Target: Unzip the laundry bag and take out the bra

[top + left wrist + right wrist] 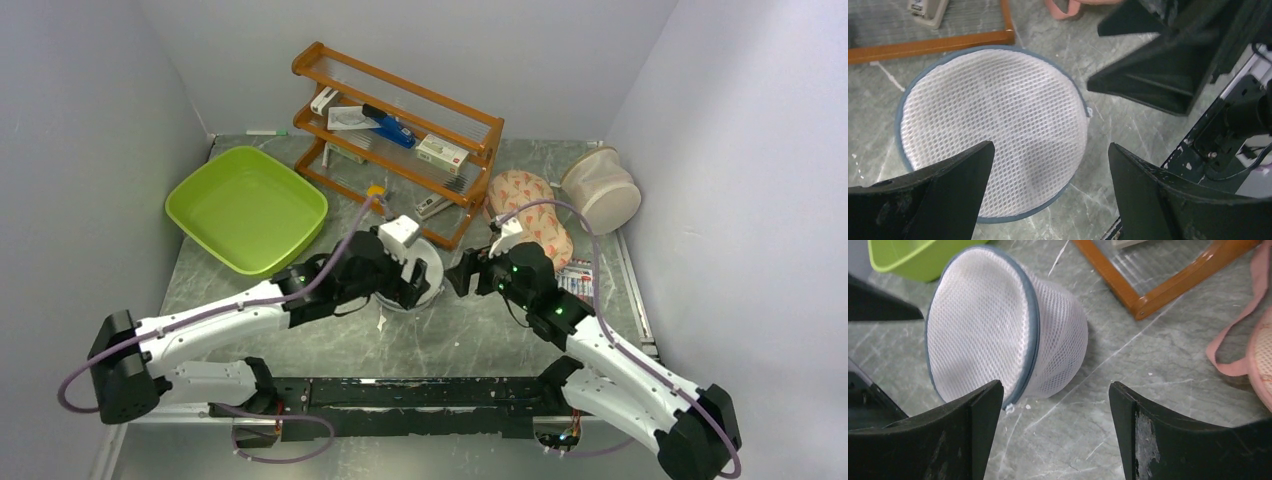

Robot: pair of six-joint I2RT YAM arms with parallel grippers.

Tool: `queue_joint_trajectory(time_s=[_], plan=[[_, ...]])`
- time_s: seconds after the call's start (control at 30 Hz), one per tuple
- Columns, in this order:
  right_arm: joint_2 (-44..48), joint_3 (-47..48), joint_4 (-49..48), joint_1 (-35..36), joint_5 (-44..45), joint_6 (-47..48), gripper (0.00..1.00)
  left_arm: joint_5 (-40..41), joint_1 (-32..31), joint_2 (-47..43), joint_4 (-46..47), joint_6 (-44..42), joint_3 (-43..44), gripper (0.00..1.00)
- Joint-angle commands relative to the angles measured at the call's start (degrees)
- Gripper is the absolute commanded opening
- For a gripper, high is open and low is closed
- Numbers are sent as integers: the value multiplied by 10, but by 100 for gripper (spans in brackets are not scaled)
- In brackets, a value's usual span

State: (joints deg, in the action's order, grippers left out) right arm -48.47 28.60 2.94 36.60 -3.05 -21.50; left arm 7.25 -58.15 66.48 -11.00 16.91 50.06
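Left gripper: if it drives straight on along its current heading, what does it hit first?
Most likely the flat lid of the small white round mesh laundry bag, which sits centred between the fingers of the open left gripper. How far off it is, I cannot tell.

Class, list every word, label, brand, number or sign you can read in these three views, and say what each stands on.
No text is legible in any view.
White box on the wooden rack: print too small to read.
Flat white packet on the rack: blurred.
Colourful pack beside the right arm: too small.
Laundry bag: no lettering shows.
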Motion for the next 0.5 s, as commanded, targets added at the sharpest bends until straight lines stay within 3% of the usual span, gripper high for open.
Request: queue_joint_trajectory(time_s=[0.0, 0.1, 0.2, 0.33, 0.47], plan=[[42, -11, -14, 3, 63, -32, 79, 98, -65, 56, -2, -62, 37, 96], [80, -16, -8, 2, 77, -41, 79, 155, -105, 103, -3, -83, 58, 99], [105, -22, -1, 2, 82, -43, 79, 193, -122, 139, -3, -89, 71, 83], [120, -31, 3, 2, 82, -44, 78, 253, -127, 169, -12, -79, 80, 80], [118, -44, -17, 3, 51, -43, 75, 263, -127, 187, -16, -75, 80, 68]])
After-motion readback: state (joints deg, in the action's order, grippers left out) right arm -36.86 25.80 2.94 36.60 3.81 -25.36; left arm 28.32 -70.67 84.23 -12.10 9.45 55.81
